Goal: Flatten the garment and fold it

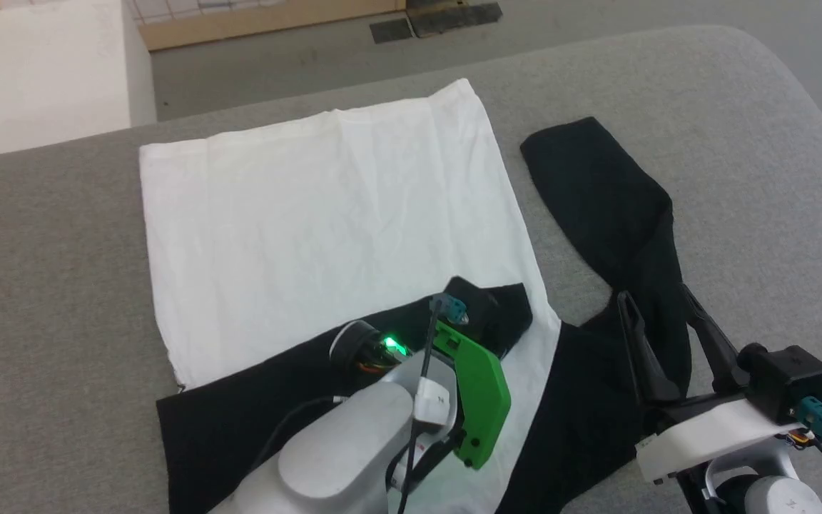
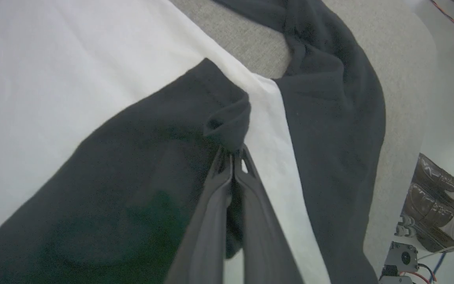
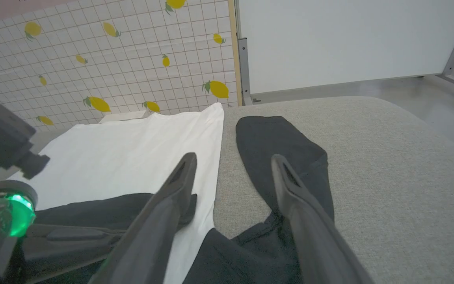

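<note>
1. The garment (image 1: 311,214) lies on a grey table (image 1: 739,143), its white body spread flat with only light creases.
2. The folded sleeve (image 2: 132,165), black, crosses the near part of the white body. The left hand (image 2: 233,156) is clamped on its bunched cuff.
3. The outstretched sleeve (image 1: 611,200), also black, lies on the table to the right of the white body, bent and wrinkled.
4. The right hand (image 1: 653,294) is near the base of that sleeve, fingers wide apart and holding nothing.
5. Beyond the white body stand a white block (image 1: 47,71), a lemon-patterned tiled wall (image 3: 112,59) and a white panel (image 3: 349,39).
</note>
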`<state>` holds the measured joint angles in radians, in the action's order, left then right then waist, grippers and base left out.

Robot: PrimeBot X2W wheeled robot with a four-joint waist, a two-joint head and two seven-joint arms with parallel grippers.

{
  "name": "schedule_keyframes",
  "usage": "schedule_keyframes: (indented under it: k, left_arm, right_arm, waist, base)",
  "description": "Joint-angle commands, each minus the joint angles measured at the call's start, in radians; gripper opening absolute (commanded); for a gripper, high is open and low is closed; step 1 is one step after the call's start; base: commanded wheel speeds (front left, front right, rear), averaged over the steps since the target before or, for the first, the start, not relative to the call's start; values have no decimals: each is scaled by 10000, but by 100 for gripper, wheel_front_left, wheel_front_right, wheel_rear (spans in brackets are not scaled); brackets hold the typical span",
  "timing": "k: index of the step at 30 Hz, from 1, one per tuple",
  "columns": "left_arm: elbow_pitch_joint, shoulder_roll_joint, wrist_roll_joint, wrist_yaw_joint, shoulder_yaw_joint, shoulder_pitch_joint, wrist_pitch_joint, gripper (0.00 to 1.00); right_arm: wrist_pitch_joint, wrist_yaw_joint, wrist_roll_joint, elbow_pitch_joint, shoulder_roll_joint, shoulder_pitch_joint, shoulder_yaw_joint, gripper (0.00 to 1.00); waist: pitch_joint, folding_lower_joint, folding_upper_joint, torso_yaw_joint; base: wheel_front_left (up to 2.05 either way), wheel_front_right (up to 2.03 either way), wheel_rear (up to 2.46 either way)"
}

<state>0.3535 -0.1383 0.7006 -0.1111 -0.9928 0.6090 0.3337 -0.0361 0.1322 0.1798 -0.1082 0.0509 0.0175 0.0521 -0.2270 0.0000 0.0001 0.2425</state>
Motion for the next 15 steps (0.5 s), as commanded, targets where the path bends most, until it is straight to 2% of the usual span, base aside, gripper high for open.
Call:
schedule_keyframes:
  k: [1,3,4,7,11,13,15]
  left_arm:
    - [203,75,-44,168,-95,151,96,0]
    - [442,127,103,302,-158,105,252,62]
    - [480,149,158,374,-155,107,237,100]
    - [323,207,349,410,173,91,-267,100]
    - [-410,54,634,410,1025,-102,-1636,100]
    - [-859,-244,689,352,1508,-309,-2404,100]
    - [-1250,-681,652,74,2087,-615,-3223,100]
  right_arm:
    - [-98,-15,73,61,-7,-152,15,100]
    - [-142,-15,89,127,-7,-165,-15,100]
    - [-155,-15,85,160,-7,-162,-46,100]
    - [-132,-15,35,234,-7,-156,-125,100]
    - [-28,-15,-45,241,-7,-182,-258,100]
    - [65,-15,-169,224,-7,-228,-329,100]
    - [193,-15,-289,220,-7,-337,-466,100]
  waist:
    - [-202,0,-1,182]
    - [-211,0,-1,150]
    - [-201,0,-1,107]
    - [-119,0,-1,-54]
    - [39,0,-1,-326]
    - [113,0,-1,-487]
    - [153,0,-1,-648]
  base:
    - [0,0,0]
    - [0,0,0]
    - [0,0,0]
    - [0,0,0]
    - [0,0,0]
    - [0,0,0]
    - [0,0,0]
